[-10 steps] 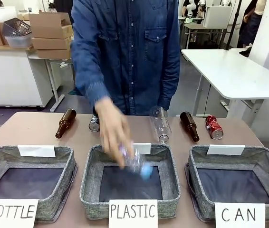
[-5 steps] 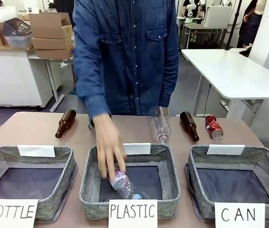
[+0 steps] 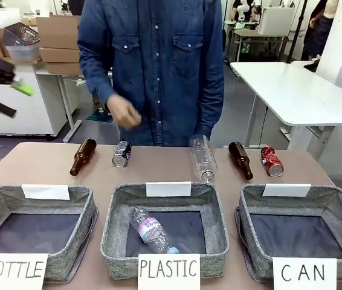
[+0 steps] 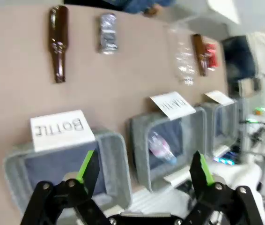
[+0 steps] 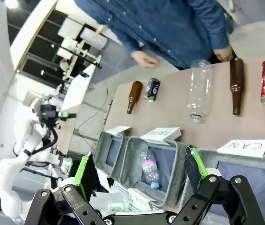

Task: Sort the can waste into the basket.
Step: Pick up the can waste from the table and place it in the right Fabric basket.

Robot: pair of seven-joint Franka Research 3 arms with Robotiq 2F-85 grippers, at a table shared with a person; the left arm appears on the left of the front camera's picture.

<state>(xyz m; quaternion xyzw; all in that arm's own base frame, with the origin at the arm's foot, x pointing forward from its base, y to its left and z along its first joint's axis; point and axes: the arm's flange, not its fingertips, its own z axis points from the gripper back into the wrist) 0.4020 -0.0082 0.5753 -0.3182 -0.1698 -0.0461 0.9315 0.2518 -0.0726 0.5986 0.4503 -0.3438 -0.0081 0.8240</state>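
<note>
along the far edge of the table point(image 3: 44, 166) the black-and-silver can point(image 3: 121, 153) and the red can point(image 3: 272, 161) lie well apart, and the basket signed can point(image 3: 328, 196) at the near right corner holds nothing; the person's hand point(image 3: 122, 113) has just dropped the small plastic bottle point(image 3: 150, 229) into the plastic basket point(image 3: 112, 223) and drawn back, so the cans are likely next; left gripper point(image 4: 144, 166) and right gripper point(image 5: 139, 173) both gape wide, empty

Near the counter's point(image 3: 38, 160) far right corner a brown bottle point(image 3: 241, 161) is lying just beside the red can point(image 3: 272, 161) — bare counter is running along the can's other side.
</note>
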